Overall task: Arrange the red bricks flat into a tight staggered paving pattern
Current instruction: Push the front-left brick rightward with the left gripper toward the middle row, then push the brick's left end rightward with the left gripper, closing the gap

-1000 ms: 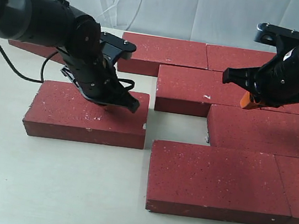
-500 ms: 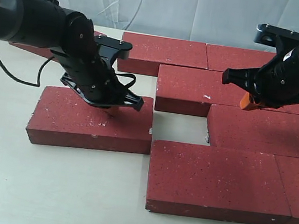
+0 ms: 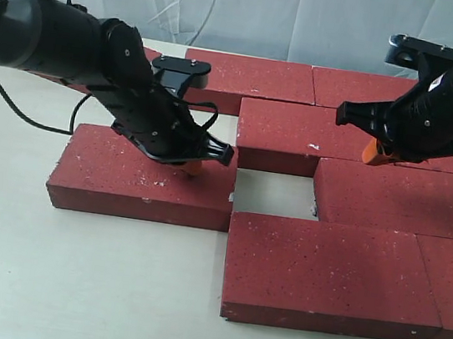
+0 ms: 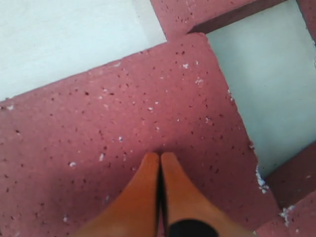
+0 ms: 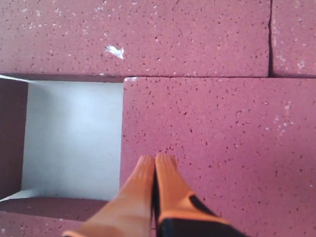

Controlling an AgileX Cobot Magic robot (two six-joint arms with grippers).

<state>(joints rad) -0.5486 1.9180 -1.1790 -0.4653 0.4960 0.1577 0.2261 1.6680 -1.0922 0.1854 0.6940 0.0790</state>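
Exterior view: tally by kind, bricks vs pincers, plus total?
red bricks: 9 (one at far left, mostly hidden)
pincers: 2 (left pincer, right pincer)
total: 11

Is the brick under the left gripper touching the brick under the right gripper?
Apart. The exterior view shows a bare patch of table between the left-hand brick and the right-hand brick.

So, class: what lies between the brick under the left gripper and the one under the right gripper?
Nothing but a bare patch of table, an unfilled gap between left brick and right brick; clearest in the exterior view.
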